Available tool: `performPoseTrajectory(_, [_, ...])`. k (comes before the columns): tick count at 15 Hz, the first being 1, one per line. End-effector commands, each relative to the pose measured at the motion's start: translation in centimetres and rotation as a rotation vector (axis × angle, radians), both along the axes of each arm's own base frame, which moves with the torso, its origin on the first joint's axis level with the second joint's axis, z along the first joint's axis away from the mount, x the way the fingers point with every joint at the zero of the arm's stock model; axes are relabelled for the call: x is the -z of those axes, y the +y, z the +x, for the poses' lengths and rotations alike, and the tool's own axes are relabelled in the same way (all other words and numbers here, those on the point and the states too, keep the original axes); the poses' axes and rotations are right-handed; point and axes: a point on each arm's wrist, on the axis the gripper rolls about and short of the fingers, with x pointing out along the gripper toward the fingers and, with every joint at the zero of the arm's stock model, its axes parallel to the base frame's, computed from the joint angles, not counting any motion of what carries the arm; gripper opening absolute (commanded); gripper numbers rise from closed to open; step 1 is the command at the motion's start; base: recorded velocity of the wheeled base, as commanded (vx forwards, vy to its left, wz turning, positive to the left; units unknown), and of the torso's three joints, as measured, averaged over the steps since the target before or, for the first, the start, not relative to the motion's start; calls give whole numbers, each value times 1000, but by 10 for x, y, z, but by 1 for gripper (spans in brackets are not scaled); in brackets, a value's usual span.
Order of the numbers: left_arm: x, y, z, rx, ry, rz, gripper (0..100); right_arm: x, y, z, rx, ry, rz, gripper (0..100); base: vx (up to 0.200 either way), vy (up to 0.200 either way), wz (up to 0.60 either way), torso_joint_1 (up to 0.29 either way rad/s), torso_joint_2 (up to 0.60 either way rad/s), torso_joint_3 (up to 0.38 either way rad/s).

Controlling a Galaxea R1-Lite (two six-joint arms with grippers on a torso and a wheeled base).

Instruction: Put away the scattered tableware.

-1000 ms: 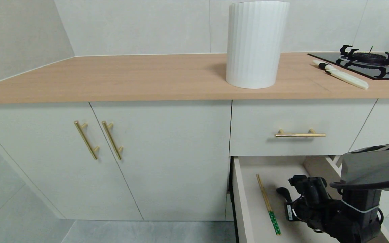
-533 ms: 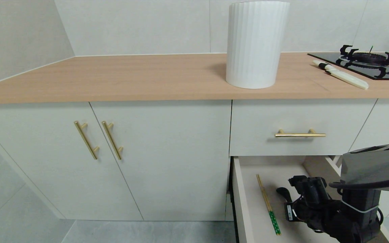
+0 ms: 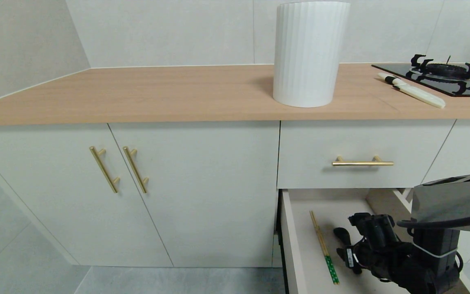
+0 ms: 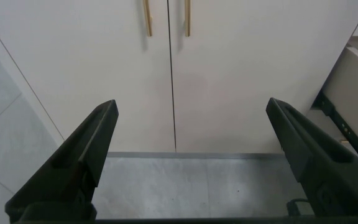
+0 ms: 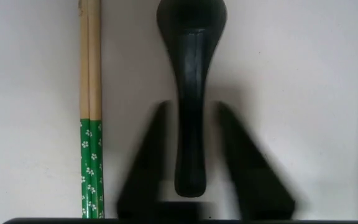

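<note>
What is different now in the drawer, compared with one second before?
Very little. The right gripper in the open drawer has opened wider. It stands open astride the handle of the black spoon, which lies on the drawer floor. The spoon, the chopsticks, the white container and the knife stayed in place.
</note>
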Motion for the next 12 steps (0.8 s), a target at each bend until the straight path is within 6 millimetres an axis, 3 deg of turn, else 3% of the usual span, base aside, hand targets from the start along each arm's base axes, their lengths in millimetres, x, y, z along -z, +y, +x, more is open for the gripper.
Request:
performPoseTrajectory(1, [0, 0, 0, 0, 1, 0, 100, -1, 0, 0, 0, -3, 1, 100, 0, 0, 0, 0, 0, 0])
performPoseTrajectory(5, [0, 0, 0, 1, 1, 0, 100, -5, 0, 0, 0, -11, 4, 100, 0, 0, 0, 0, 0, 0])
performPoseTrajectory(8, [0, 0, 0, 0, 1, 0, 100, -23, -1, -3, -1, -54, 16, 100, 0, 0, 0, 0, 0, 0])
performPoseTrajectory(12, [0, 0, 0, 0, 1, 0, 100, -87, -6, -19, -2, -150, 48, 100, 0, 0, 0, 0, 0, 0])
